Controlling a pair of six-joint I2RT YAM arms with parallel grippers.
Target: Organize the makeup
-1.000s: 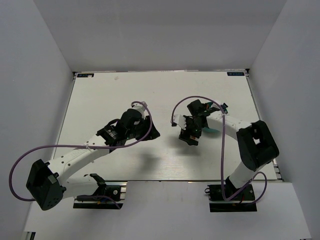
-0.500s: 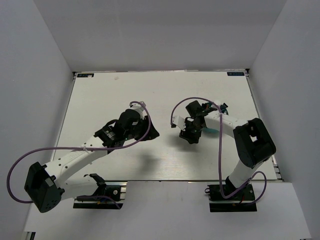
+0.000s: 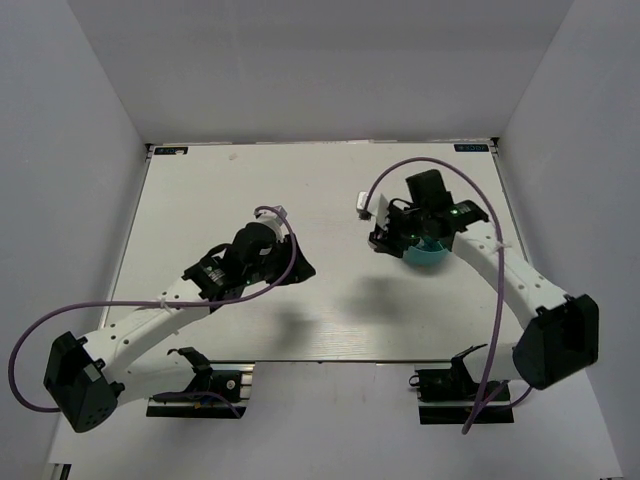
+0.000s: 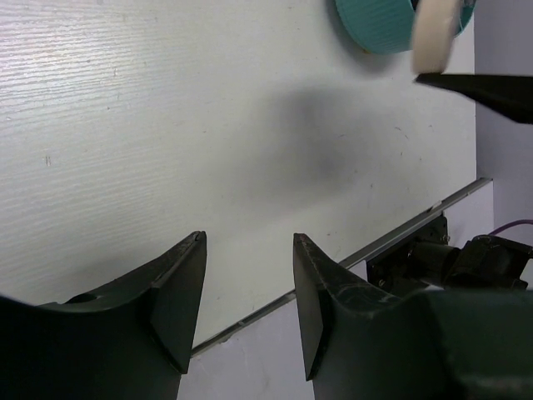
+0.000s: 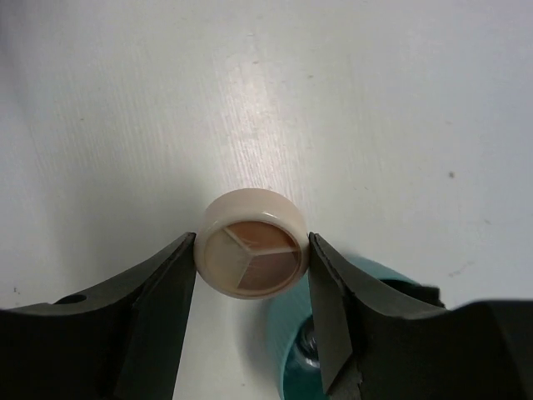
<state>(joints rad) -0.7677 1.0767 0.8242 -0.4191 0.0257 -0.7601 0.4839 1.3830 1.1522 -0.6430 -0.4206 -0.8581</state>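
My right gripper (image 5: 251, 240) is shut on the round beige compact (image 5: 250, 254), one piece of the makeup. Its lid faces the wrist camera and shows three brownish shades. The compact hangs above the table, just over the rim of the teal round cup (image 5: 293, 350). From above, the right gripper (image 3: 392, 238) sits at the cup's (image 3: 428, 256) left edge and hides the compact. My left gripper (image 4: 248, 242) is open with nothing between its fingers. In its view the compact (image 4: 435, 33) shows edge-on beside the cup (image 4: 375, 21). From above, the left gripper (image 3: 298, 266) is left of centre.
A metal rail (image 4: 400, 225) runs along the table's near edge. White walls close in the table (image 3: 200, 200) on three sides. Purple cables loop off both arms. Something dark lies inside the cup, too little of it showing to name.
The right jaws closed on the compact, and the right arm swung out to the right, carrying it up and back toward the cup. The left arm shifted slightly.
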